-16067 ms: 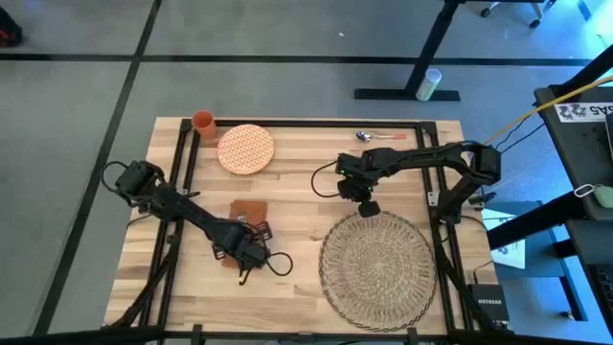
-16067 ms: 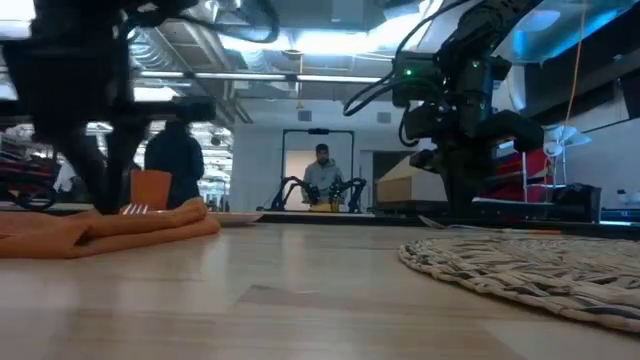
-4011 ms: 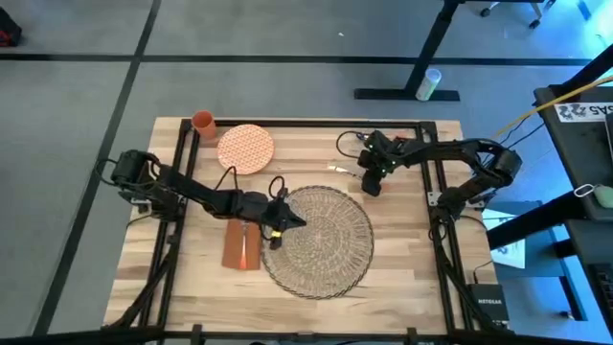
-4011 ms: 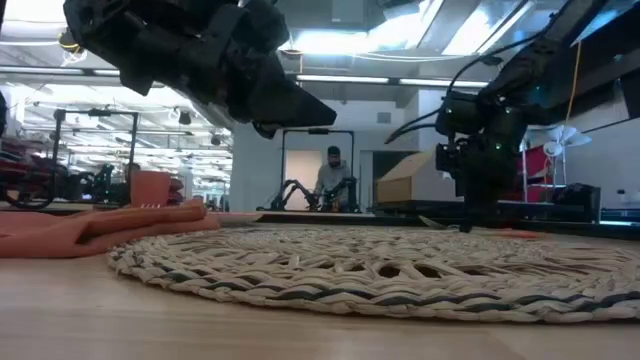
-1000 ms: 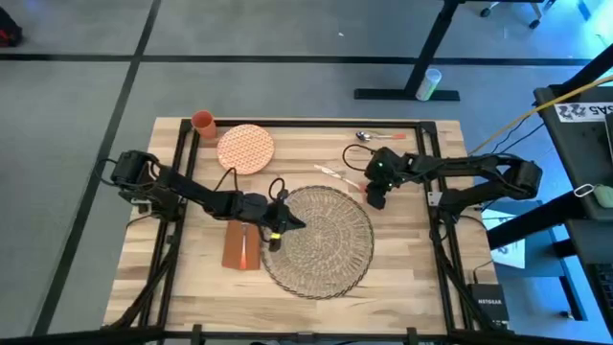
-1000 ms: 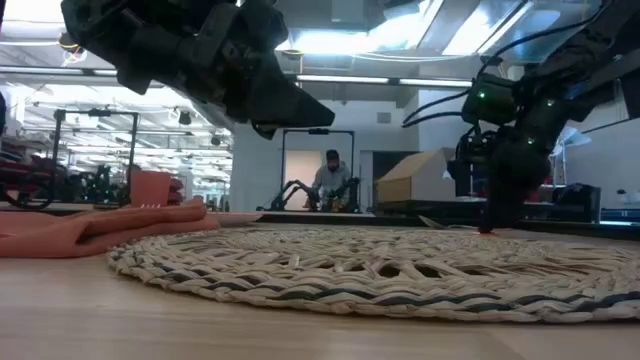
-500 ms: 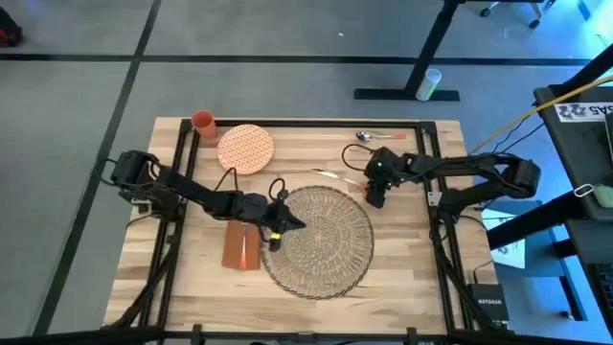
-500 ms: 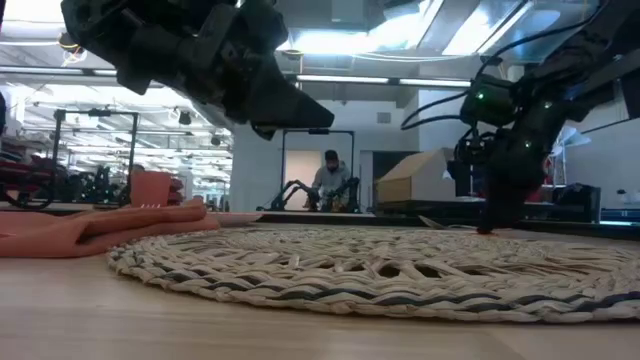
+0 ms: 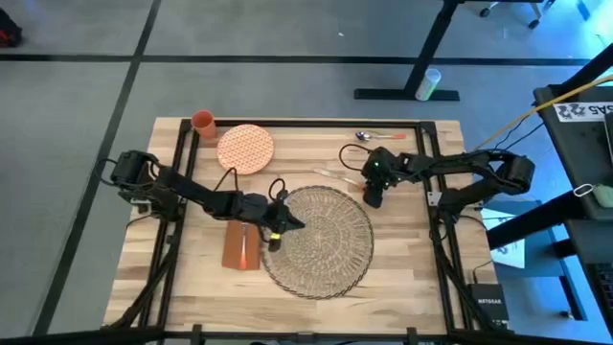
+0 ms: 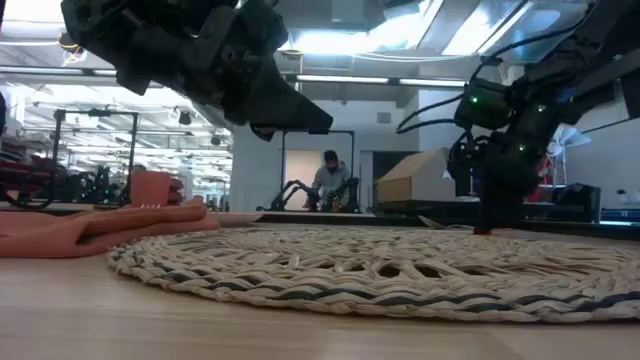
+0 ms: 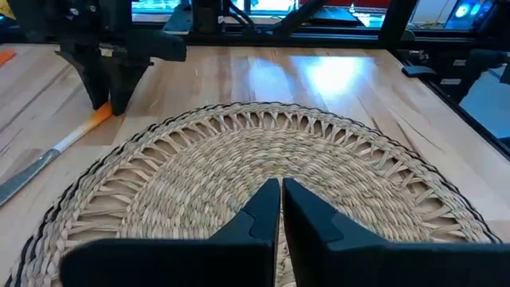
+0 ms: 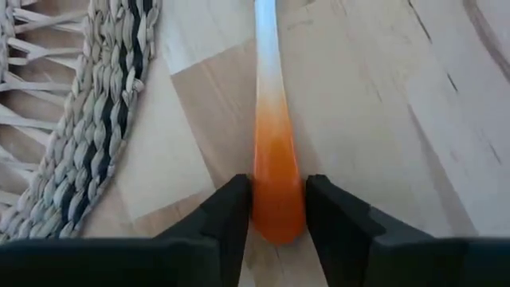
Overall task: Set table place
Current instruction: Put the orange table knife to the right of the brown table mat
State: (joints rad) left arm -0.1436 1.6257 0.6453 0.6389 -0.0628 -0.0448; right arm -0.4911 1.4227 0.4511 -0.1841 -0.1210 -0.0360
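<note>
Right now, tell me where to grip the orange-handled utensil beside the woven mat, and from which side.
Take the orange-handled utensil by its thick orange end, from straight above. It lies flat on the table beside the woven mat, and the right gripper spans that narrow width.

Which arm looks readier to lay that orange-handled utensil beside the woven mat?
Right. The right gripper has its fingers around the utensil's orange handle next to the mat; the left gripper hovers shut over the mat.
</note>
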